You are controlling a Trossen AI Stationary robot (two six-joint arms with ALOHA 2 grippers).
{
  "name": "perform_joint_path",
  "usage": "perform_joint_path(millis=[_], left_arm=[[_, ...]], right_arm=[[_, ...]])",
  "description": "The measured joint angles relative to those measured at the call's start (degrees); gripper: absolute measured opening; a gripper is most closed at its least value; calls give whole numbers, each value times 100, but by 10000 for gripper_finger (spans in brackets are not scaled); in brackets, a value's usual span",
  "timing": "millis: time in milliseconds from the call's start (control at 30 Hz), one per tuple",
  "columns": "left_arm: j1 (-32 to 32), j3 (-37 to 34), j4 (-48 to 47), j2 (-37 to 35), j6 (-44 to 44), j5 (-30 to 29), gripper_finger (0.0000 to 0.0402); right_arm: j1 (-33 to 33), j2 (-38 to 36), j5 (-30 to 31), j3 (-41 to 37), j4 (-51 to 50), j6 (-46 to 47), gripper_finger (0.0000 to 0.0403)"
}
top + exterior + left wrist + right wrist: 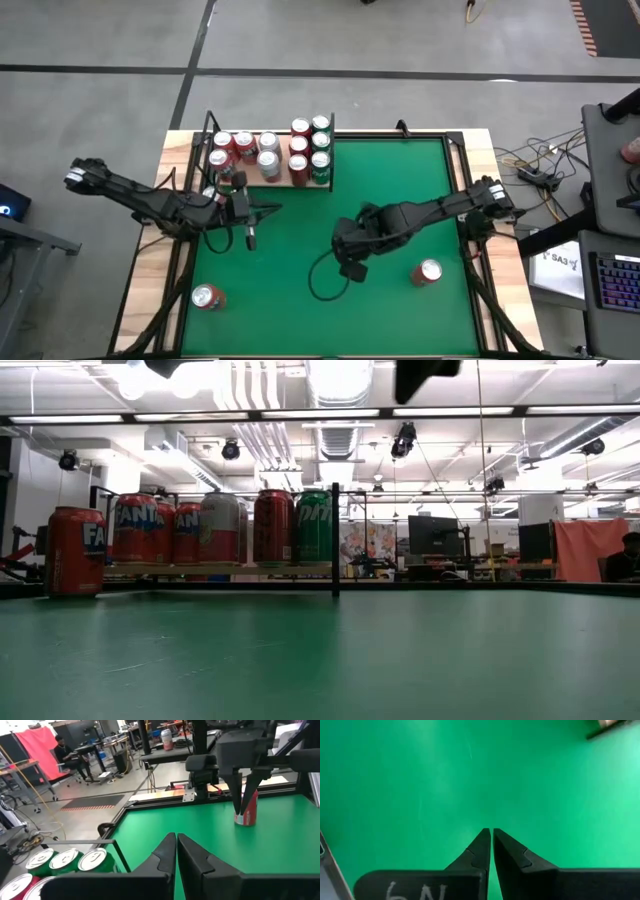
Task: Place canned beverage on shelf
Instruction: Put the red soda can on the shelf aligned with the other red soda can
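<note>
You had both the left gripper (250, 238) and right gripper (352, 270) clenched empty; the red can (428, 272) near the table's (400, 180) right edge looked rigid, slick, best pinched mid-body.

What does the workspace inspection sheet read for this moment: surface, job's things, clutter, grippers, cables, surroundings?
Surface: green felt table, bare in the middle.
Job's things: shelf at the far left edge holding about ten cans, red, silver and green; one red can standing near the front left corner, another red can standing front right.
Clutter: nothing seen.
Grippers: left gripper just in front of the shelf, jaws shut, empty; right gripper over mid table, jaws shut, empty.
Cables: a black cable hangs in a loop from the right arm's wrist; loose cables on the floor to the right.
Surroundings: desk with keyboard at right; a person seated in the room beyond.
</note>
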Motion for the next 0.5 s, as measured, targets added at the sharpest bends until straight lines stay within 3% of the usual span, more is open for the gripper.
perform_joint_path(millis=[333, 500], left_arm=[[-2, 0, 18, 4, -272, 0, 0], [-2, 41, 21, 8, -396, -1, 0]], right_arm=[[456, -2, -98, -3, -1450, 1444, 12], [765, -251, -262, -177, -1375, 1866, 12]])
